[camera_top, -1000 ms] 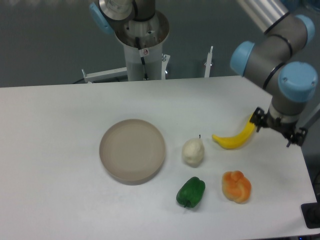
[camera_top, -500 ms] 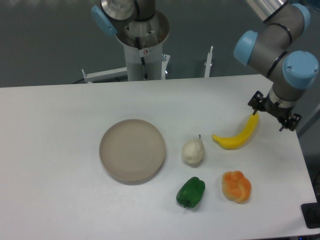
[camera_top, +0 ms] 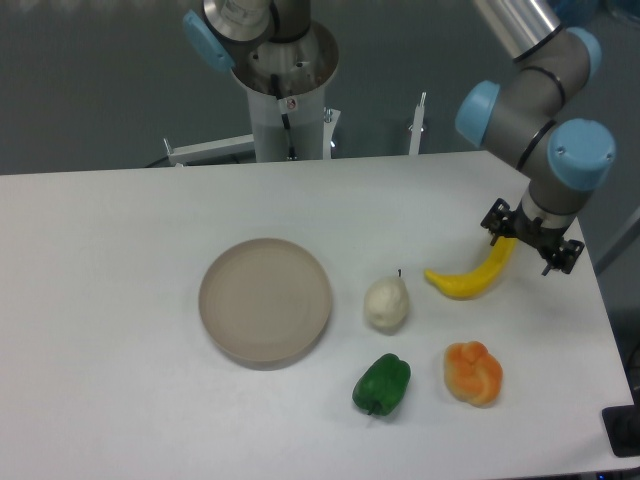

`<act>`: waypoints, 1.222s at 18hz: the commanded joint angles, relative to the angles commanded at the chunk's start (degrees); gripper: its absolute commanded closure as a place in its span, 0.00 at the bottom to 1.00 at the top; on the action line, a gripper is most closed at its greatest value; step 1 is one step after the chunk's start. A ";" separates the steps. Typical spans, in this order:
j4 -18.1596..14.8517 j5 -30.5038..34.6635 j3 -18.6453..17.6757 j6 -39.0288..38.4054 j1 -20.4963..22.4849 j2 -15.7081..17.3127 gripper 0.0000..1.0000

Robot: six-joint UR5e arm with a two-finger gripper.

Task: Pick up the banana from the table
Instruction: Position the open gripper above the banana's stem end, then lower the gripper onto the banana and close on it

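Note:
The yellow banana [camera_top: 468, 280] lies on the white table [camera_top: 120, 300] at the right, its upper end running under my gripper [camera_top: 525, 240]. The gripper hangs over that upper tip and points down. Its black fingers [camera_top: 494, 220] stick out on either side of the tip and look open. I cannot see whether they touch the fruit, because the wrist hides the tip itself. The rest of the banana rests flat on the table.
A whitish pear-shaped fruit [camera_top: 386, 303] sits just left of the banana. An orange pepper [camera_top: 473, 373] and a green pepper [camera_top: 382, 384] lie nearer the front edge. A round beige plate [camera_top: 265, 300] is at the middle. The table's right edge is close to the gripper.
The gripper moved toward the back, then shifted left and came lower over the banana's upper tip. The banana has not moved.

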 joint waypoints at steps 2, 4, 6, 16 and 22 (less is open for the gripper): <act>0.26 0.00 -1.14 -0.61 0.09 0.09 0.00; 0.35 0.00 -1.41 -0.96 0.00 0.00 0.00; 0.53 -0.09 -1.50 -1.23 -0.08 -0.26 0.00; 4.48 0.00 -3.08 -0.79 0.00 -0.97 0.33; 4.31 -0.09 -2.91 -0.26 0.09 -0.88 0.64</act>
